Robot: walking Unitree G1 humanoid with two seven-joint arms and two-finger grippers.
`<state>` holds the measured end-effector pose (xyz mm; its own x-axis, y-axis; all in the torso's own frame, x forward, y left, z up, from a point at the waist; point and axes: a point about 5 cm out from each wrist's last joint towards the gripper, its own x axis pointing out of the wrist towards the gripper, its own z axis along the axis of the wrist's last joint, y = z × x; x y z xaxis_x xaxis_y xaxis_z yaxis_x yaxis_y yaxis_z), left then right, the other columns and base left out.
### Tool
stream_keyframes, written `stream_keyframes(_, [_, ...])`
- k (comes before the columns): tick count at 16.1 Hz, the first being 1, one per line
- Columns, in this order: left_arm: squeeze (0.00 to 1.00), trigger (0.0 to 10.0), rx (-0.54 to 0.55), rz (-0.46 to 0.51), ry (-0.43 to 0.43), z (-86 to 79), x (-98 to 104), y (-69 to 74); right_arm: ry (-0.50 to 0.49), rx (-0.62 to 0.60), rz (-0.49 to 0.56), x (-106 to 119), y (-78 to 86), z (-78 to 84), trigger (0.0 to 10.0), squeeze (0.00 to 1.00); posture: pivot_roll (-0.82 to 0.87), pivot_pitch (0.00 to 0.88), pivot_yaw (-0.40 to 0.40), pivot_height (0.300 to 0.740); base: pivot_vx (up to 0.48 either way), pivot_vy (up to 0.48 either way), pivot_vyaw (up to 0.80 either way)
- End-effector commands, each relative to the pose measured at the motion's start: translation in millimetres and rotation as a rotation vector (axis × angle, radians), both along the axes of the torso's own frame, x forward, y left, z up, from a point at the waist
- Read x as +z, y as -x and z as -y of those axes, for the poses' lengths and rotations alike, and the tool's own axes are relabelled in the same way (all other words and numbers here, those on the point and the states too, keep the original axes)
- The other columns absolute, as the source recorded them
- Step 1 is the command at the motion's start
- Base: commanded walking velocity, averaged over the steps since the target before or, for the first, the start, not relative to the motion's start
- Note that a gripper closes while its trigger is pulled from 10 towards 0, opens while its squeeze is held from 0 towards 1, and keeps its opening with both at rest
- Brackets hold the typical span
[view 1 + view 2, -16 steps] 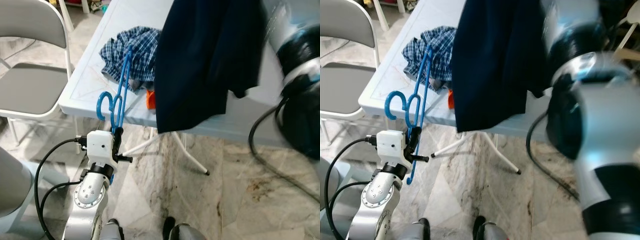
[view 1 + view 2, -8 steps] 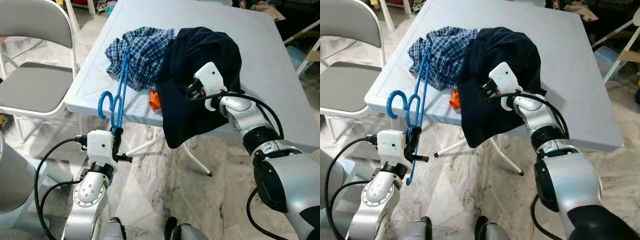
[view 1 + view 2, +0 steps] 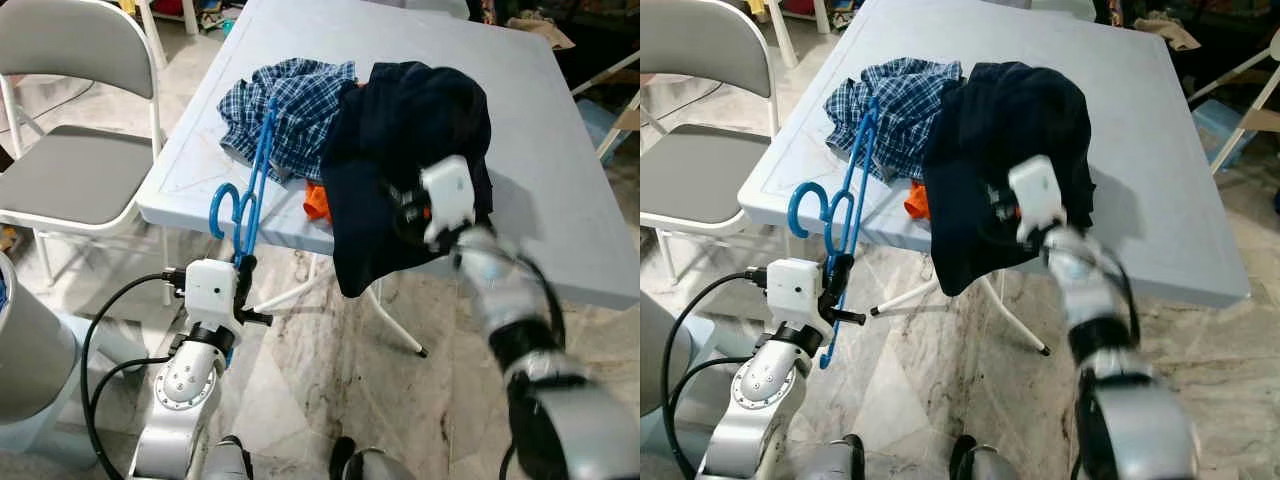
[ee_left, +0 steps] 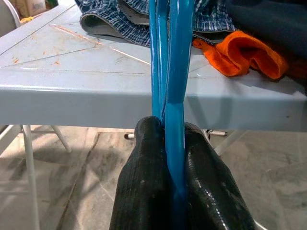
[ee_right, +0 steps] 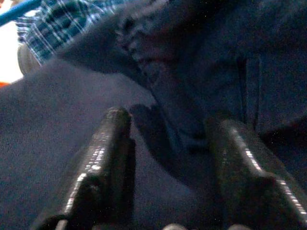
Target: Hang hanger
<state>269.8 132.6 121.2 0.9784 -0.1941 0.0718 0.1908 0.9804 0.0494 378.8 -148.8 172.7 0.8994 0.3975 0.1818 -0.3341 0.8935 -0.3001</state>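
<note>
Done: left tool [image 4: 180,158] is clenched on the hanger [image 3: 252,180].
Left: right tool [image 5: 165,158], released, hovers by the dark garment [image 3: 410,130] on the bench [image 3: 560,180]; nothing hung.

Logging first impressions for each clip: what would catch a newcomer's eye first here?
Probably the bright blue hangers, clamped in the left gripper just off the near edge of the pale table. Next, the dark navy garment heaped on the table and draping over that edge, with the right gripper open right against it.
</note>
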Motion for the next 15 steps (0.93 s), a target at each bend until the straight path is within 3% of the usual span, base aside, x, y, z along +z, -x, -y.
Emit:
stream_keyframes(1, [0.00,10.0,-0.025,-0.007,-0.017,1.1,-3,1.8,-0.073,-0.079,0.077,5,7.1,9.4,10.0,1.00,0.24,0.194,-0.082,0.740,0.000,0.000,0.00])
stream_keyframes(7, [0.00,10.0,-0.067,-0.042,-0.052,0.2,-17,-5.4,-0.239,-0.314,0.110,-9,29.8,24.2,10.0,1.00,0.19,0.165,-0.037,0.740,0.000,0.000,0.00])
stream_keyframes(9, [0.00,10.0,-0.069,-0.056,-0.065,-0.2,-23,-8.1,-0.319,-0.358,0.048,-21,37.9,30.5,10.0,1.00,0.18,0.159,-0.026,0.740,0.000,0.000,0.00])
stream_keyframes(14, [0.00,10.0,-0.083,-0.065,-0.099,2.4,-27,-18.0,-0.365,-0.404,-0.065,-56,60.2,30.8,10.0,1.00,0.14,0.141,0.012,0.740,0.000,0.000,0.00])
stream_keyframes(15, [0.00,10.0,-0.074,-0.068,-0.121,2.1,-30,-20.9,-0.373,-0.395,-0.079,-60,63.3,28.0,10.0,0.07,0.14,0.135,0.021,0.740,0.000,0.000,0.00])
